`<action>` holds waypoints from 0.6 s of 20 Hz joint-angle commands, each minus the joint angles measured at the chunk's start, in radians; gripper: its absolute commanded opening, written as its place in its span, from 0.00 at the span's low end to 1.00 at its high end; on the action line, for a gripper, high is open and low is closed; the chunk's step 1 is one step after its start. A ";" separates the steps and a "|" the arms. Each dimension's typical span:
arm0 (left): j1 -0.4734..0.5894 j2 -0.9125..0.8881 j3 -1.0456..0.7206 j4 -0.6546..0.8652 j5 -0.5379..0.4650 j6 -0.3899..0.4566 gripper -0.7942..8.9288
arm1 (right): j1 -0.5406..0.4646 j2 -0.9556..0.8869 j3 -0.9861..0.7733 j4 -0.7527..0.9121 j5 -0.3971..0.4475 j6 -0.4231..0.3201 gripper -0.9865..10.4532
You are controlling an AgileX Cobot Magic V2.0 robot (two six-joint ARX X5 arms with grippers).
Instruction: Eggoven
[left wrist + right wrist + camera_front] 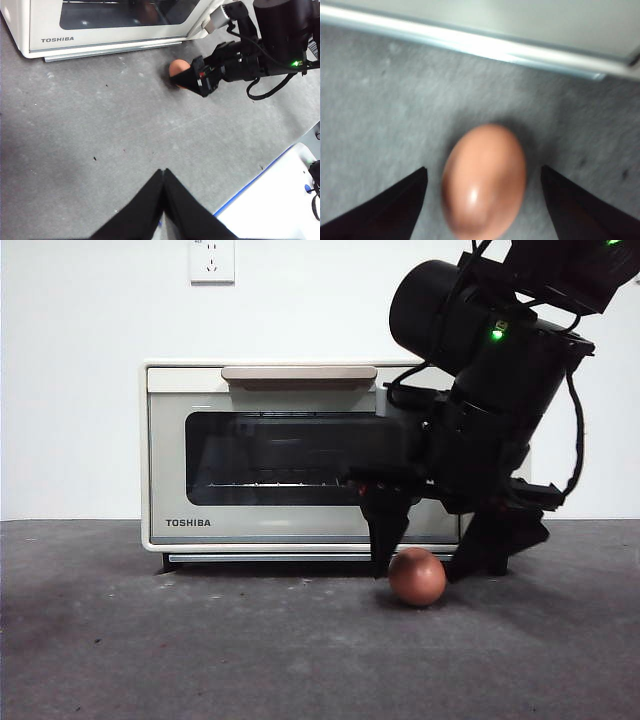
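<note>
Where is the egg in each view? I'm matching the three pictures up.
Front view: egg on the table before the oven, low, right of centre, between the right gripper's open jaws.
Left wrist view: egg partly hidden behind that gripper.
Right wrist view: egg fills the lower middle.
Shared landmark: the oven's bottom edge.

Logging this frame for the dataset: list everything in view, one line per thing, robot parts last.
egg: one, reddish-brown, on the table in front of the oven's right end.
toaster oven: one, cream with dark glass door, beige handle on top edge, door closed, at the back of the table.
table: one, grey.
wall socket: one, white, on the wall above the oven.
white board: one, blue-edged, beside the table.
right gripper: one, black, open, jaws either side of the egg.
left gripper: one, black, shut, away from the egg.
</note>
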 commanded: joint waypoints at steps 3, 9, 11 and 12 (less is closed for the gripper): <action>-0.003 0.006 0.019 0.011 0.005 0.016 0.09 | 0.004 0.021 0.017 0.019 0.004 0.010 0.40; -0.003 0.006 0.019 0.013 0.005 0.017 0.09 | 0.004 0.069 0.017 0.026 0.002 0.011 0.37; -0.003 0.006 0.019 0.013 0.005 0.017 0.09 | 0.004 0.076 0.017 0.021 0.006 0.013 0.32; -0.003 0.006 0.019 0.012 0.005 0.017 0.09 | 0.004 0.076 0.017 0.022 0.012 0.013 0.29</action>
